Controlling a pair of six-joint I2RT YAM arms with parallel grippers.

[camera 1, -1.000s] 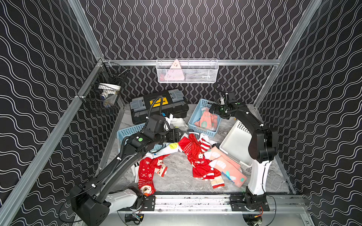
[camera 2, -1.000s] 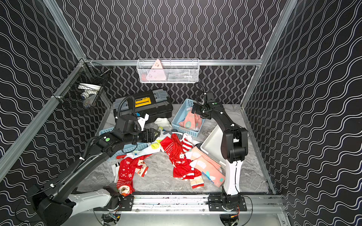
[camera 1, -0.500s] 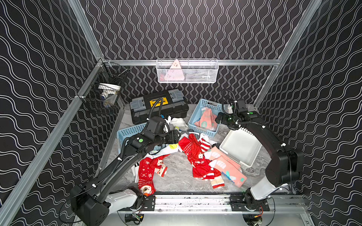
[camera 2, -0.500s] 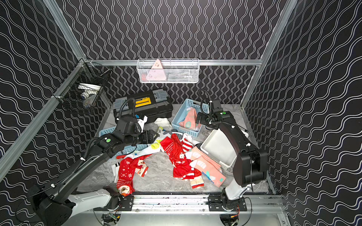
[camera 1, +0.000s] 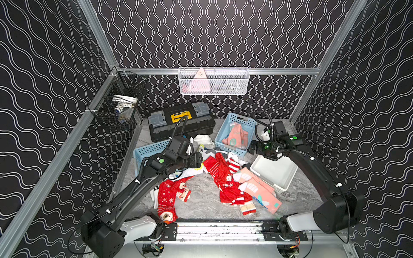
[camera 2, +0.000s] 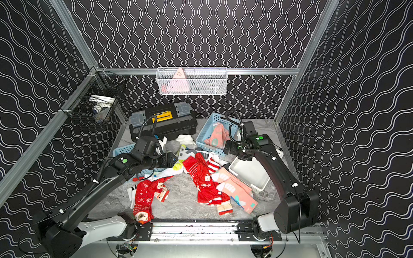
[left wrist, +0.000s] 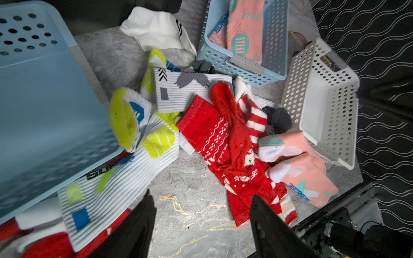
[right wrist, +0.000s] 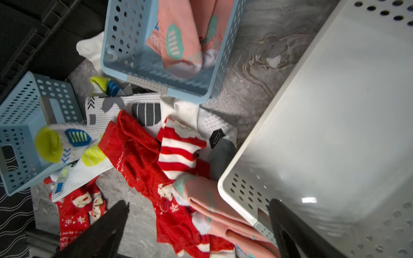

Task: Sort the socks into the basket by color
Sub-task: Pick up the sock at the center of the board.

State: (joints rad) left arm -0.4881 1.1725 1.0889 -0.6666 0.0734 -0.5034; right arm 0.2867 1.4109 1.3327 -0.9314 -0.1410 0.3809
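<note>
A: On the table (camera 1: 201,202), at centre, which socks lie loose?

B: Red socks (camera 1: 220,178) lie in a heap, with a red-white striped sock (right wrist: 178,152) against them. Pink socks (camera 1: 257,189) are just beside the heap, touching the white basket (camera 1: 282,187). White socks (left wrist: 125,174) with yellow patches lie partly under the near blue basket (camera 1: 148,148). One more red sock (camera 1: 166,196) lies apart, toward the front rail.

A: Which are sorted?

B: More pink socks (camera 1: 235,136) lie in the far blue basket (camera 1: 232,150), which stands near the toolbox (camera 1: 178,125).

A: Where is the left gripper (left wrist: 201,196)?

B: It is above the white socks, at the near blue basket's edge. Its jaws stand partly apart and hold nothing. In the left wrist view, bare table shows through the gap.

A: And the right gripper (right wrist: 199,203)?

B: It is above the table, between the far blue basket and the white basket. Its jaws are spread wide and hold nothing. In the right wrist view, one finger (right wrist: 290,223) overlaps the white basket's corner, and the other stands over the red socks.
</note>
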